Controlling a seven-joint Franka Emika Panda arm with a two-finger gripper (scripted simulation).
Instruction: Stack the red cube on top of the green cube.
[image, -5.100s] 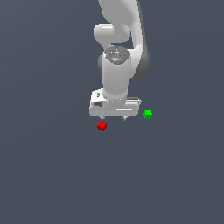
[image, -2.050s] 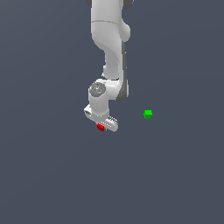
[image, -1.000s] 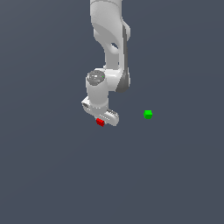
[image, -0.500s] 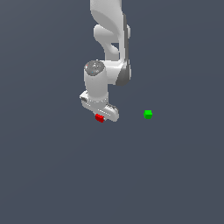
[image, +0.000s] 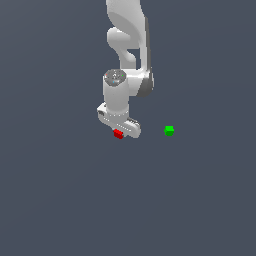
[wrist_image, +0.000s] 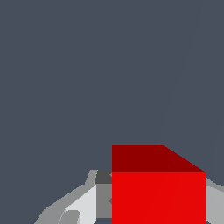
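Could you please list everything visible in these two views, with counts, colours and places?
red cube: one, bright red, held in the end effector; fills the near part of the wrist view.
green cube: one, bright green, alone on the surface toward the exterior view's right, apart from the red cube.
surface: one, plain dark grey-blue, under everything.
arm: one, white, coming down from the top of the exterior view.
end effector: one, white and grey, closed on the red cube.
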